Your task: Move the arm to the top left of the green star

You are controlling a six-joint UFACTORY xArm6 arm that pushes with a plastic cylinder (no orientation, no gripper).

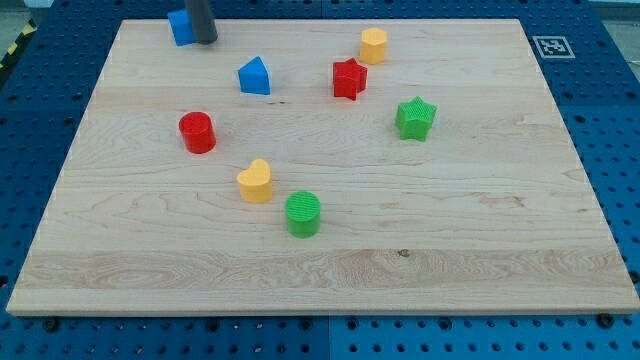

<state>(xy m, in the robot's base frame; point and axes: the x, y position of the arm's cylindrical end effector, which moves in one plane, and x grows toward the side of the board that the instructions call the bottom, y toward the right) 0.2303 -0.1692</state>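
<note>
The green star (415, 118) sits on the wooden board (480, 230), right of centre. My tip (204, 40) is at the view's top left, far to the left of the star and above it. The tip stands right beside a blue block (181, 27), just to that block's right. A red star (349, 78) and a yellow hexagonal block (373, 45) lie up and to the left of the green star.
A blue triangular block (254, 77) lies right of and below my tip. A red cylinder (197, 132) is at the left. A yellow heart (255, 182) and a green cylinder (303, 214) lie near the middle. A tag marker (552, 46) is beyond the top right corner.
</note>
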